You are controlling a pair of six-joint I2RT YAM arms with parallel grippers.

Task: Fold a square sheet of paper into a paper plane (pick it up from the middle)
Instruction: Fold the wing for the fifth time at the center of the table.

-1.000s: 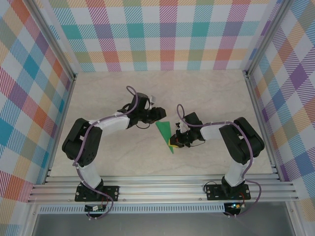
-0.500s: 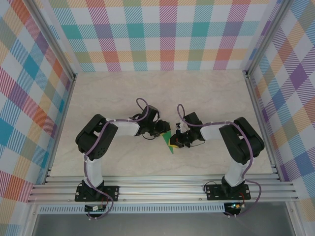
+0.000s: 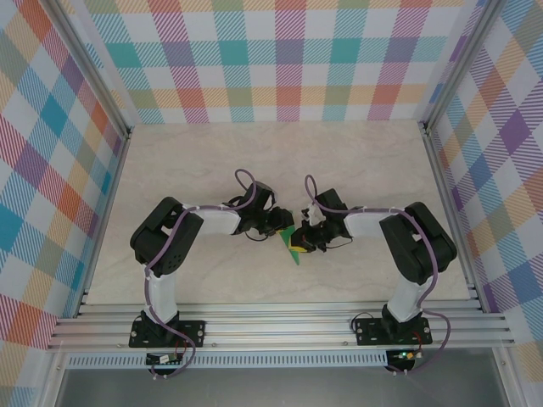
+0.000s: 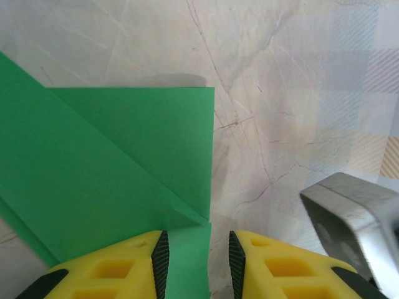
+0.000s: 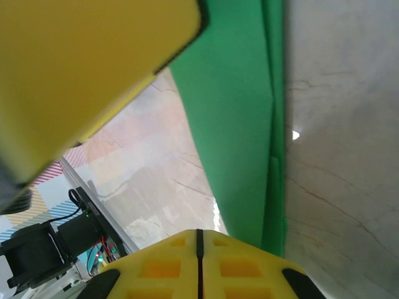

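Left claw (image 4: 196, 249): the yellow fingers (image 4: 124, 268) stand a little apart, low over the tabletop (image 4: 280, 93). A narrow strip of the green paper (image 4: 124, 162) shows in the gap between them. The fingers straddle that strip and are not clamped on it.

Right claw (image 5: 199, 240): the fingers are together, with only a dark seam between them. Their tips sit at the edge of the green paper (image 5: 230, 124). I cannot tell whether any of the sheet is nipped.

Green paper: it lies flat near the middle of the tabletop (image 3: 212, 161). It is partly folded, with a diagonal crease and overlapping layers. From above, the left claw (image 3: 284, 229) and right claw (image 3: 299, 243) meet over it, and a green point (image 3: 294, 257) pokes out toward the near edge.
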